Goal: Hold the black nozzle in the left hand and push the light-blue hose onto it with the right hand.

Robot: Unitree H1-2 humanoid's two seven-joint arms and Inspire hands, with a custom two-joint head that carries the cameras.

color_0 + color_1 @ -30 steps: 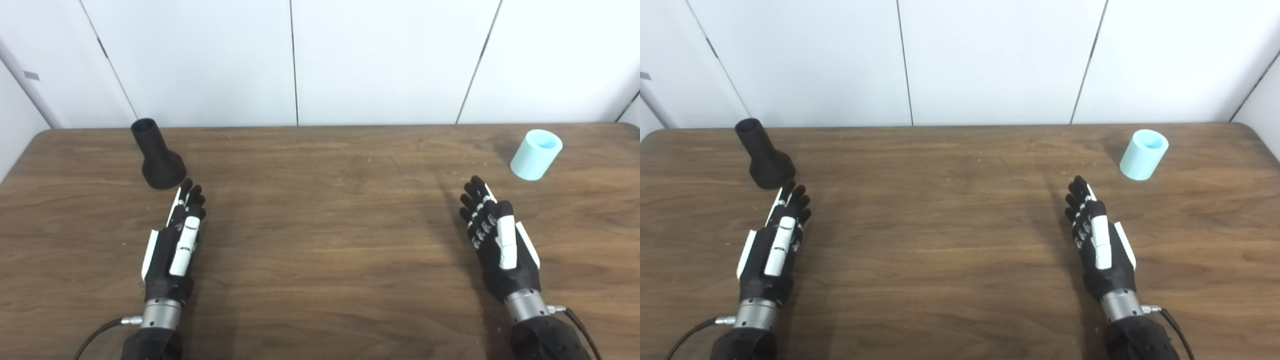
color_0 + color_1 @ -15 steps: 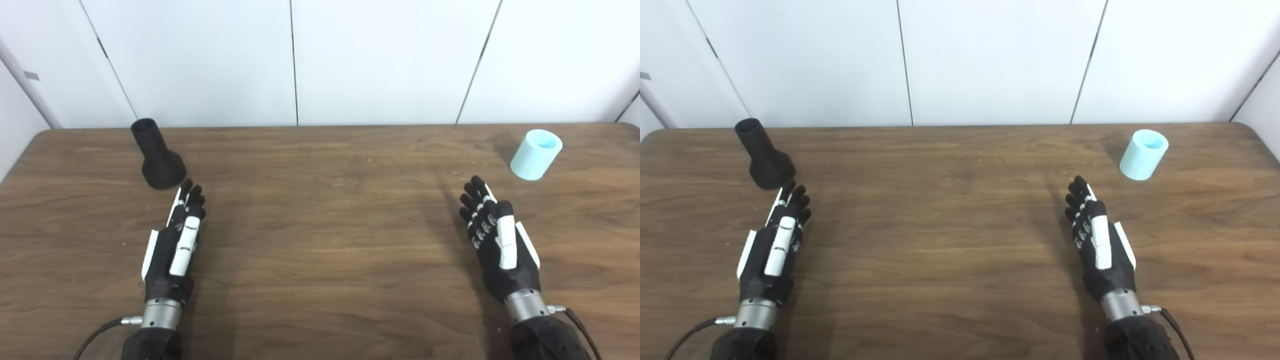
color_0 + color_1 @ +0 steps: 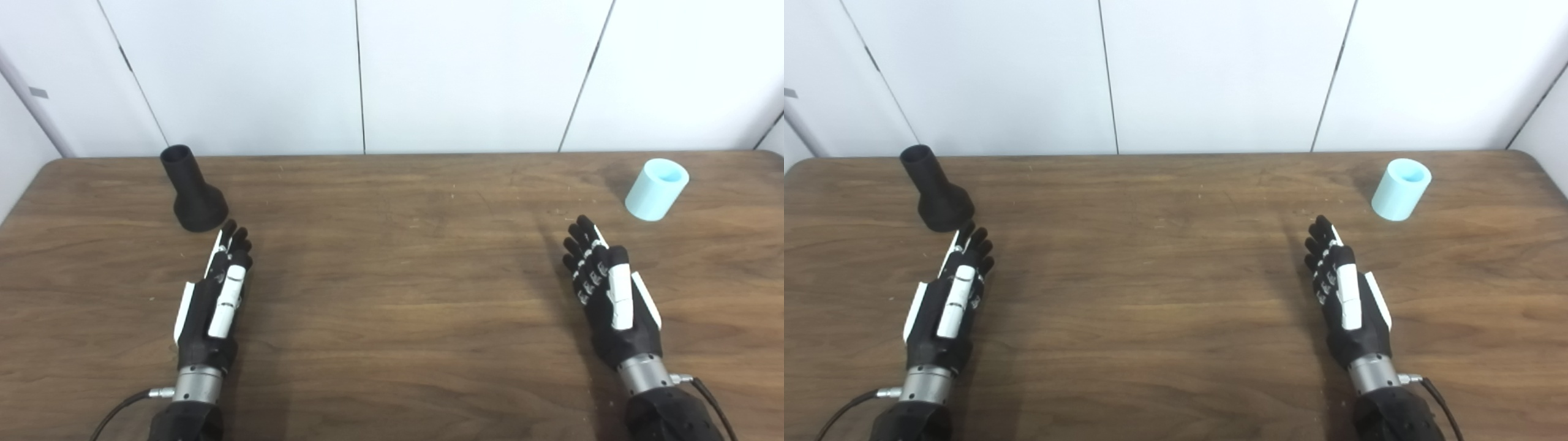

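Note:
The black nozzle (image 3: 192, 193) stands on its wide base at the back left of the wooden table (image 3: 392, 294), narrow open end up. My left hand (image 3: 215, 294) lies open just in front of it, fingertips a little short of its base, holding nothing. The light-blue hose piece (image 3: 656, 188), a short open cylinder, stands at the back right. My right hand (image 3: 609, 291) is open and empty, in front and to the left of the hose, apart from it. Both hands also show in the right eye view, left (image 3: 950, 294) and right (image 3: 1347, 297).
A white panelled wall (image 3: 392, 73) runs along the table's far edge. Cables trail from both wrists at the bottom edge.

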